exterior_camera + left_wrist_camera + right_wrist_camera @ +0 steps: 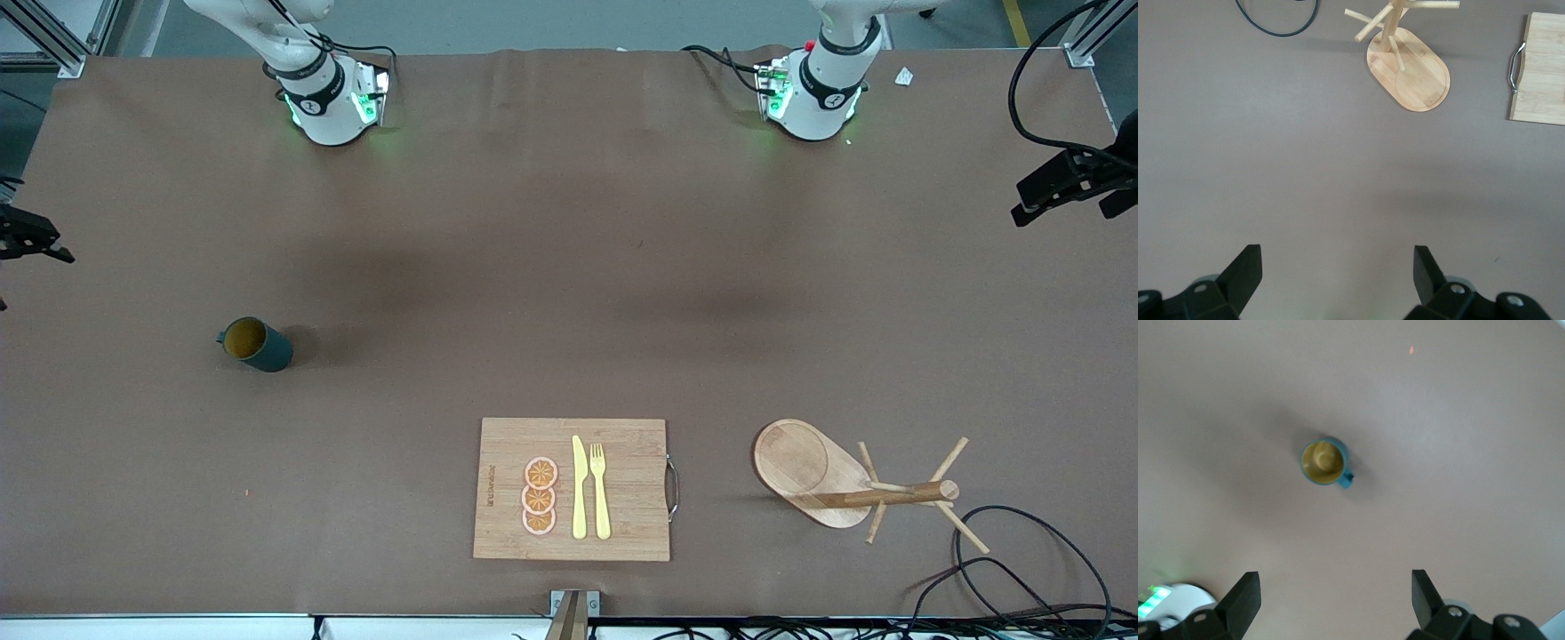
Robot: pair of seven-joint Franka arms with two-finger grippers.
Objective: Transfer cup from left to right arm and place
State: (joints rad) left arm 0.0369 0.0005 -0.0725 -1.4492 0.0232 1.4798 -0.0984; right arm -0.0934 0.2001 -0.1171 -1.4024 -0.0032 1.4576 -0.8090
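Observation:
The cup (256, 343), a dark teal mug with an ochre inside, stands upright on the brown table toward the right arm's end, its handle pointing toward that end. It also shows in the right wrist view (1325, 462), far below the camera. My right gripper (1335, 576) is open and empty, high above the table near the cup. My left gripper (1338, 251) is open and empty, high over bare table toward the left arm's end. Both grippers show at the side edges of the front view, besides the two arm bases.
A wooden cutting board (622, 524) with three orange slices, a yellow knife and a fork lies near the front edge. A wooden mug tree (805, 467) on an oval base stands beside it toward the left arm's end, also in the left wrist view (1415, 67). Black cables (1022, 569) lie nearby.

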